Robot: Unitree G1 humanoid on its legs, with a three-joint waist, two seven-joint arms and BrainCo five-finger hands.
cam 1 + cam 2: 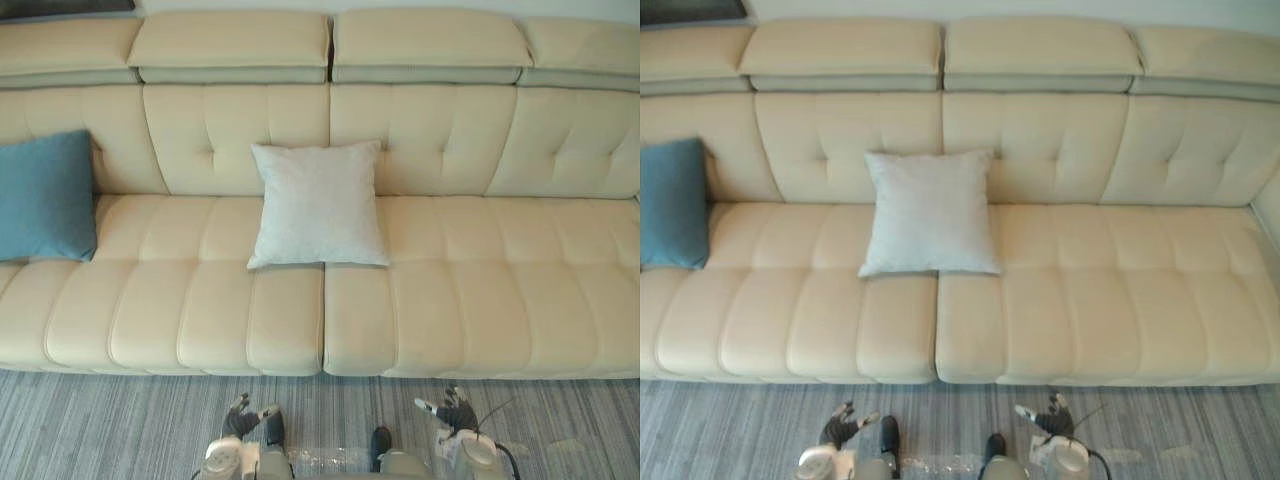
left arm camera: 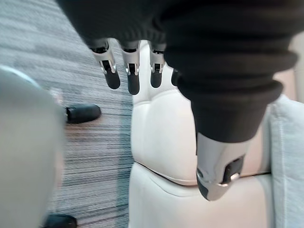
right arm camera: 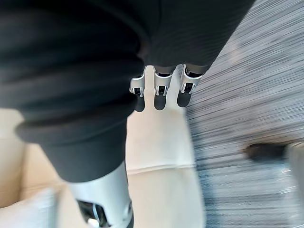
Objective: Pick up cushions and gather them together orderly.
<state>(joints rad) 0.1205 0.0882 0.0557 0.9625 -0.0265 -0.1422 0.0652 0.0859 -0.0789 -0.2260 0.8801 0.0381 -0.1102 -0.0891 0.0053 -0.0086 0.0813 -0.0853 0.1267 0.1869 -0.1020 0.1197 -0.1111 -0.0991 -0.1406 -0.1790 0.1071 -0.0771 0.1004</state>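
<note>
A pale grey cushion (image 1: 318,205) leans upright against the middle of the cream sofa's backrest. A blue cushion (image 1: 44,196) stands at the sofa's far left, well apart from the grey one. My left hand (image 1: 241,417) and right hand (image 1: 455,410) hang low over the carpet in front of the sofa, far short of both cushions. Both hands are open with relaxed fingers and hold nothing, as the fingers (image 2: 132,71) in the left wrist view and the fingers (image 3: 160,90) in the right wrist view show.
The cream sofa (image 1: 480,290) spans the whole width, with its front edge just ahead of my hands. Grey striped carpet (image 1: 100,420) covers the floor before it. The sofa's right half is bare.
</note>
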